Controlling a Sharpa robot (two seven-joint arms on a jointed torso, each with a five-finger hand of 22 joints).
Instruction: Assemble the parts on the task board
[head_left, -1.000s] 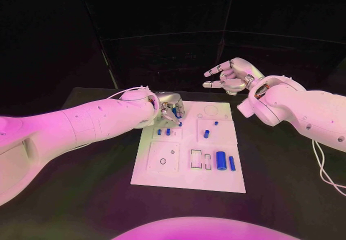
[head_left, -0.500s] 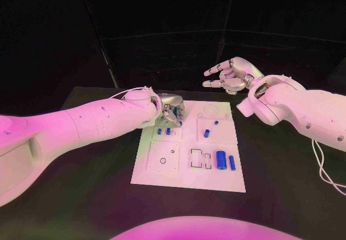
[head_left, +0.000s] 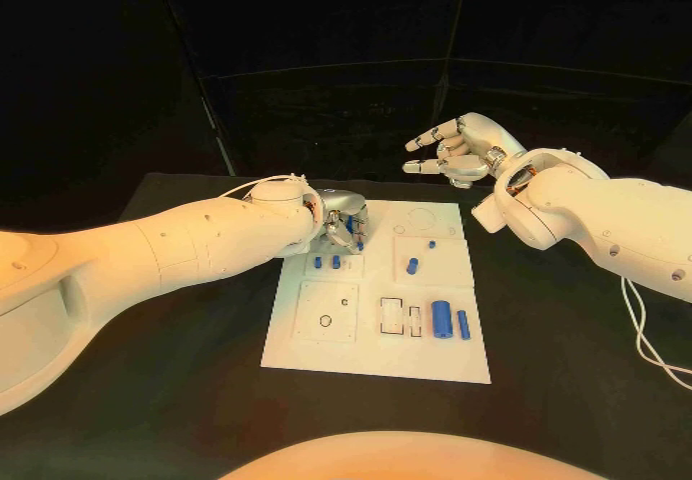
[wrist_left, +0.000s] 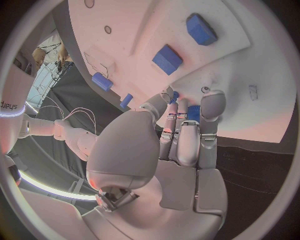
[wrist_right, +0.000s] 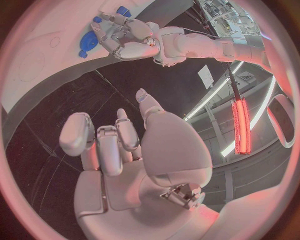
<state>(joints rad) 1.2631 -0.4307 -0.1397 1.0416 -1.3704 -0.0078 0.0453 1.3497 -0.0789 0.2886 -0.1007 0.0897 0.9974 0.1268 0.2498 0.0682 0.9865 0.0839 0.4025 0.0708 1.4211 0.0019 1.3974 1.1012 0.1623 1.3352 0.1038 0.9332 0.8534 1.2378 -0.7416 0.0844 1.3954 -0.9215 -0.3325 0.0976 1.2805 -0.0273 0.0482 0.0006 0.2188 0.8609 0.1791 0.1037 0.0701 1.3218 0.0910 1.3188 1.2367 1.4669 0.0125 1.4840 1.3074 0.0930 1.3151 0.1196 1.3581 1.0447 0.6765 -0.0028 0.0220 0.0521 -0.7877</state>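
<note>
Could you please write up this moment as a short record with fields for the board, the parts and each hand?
board: white rectangular task board on the black table
parts: small blue pieces lying on the board
left hand: left hand at the board's far left corner, fingers curled onto a small blue part
right hand: right hand raised beyond the board, holding nothing, fingers apart

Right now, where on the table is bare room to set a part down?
Bare black table flanks the task board on both sides and in front. It is crowded at the board's far left corner, where the left hand works. The right hand hangs beyond the board.
</note>
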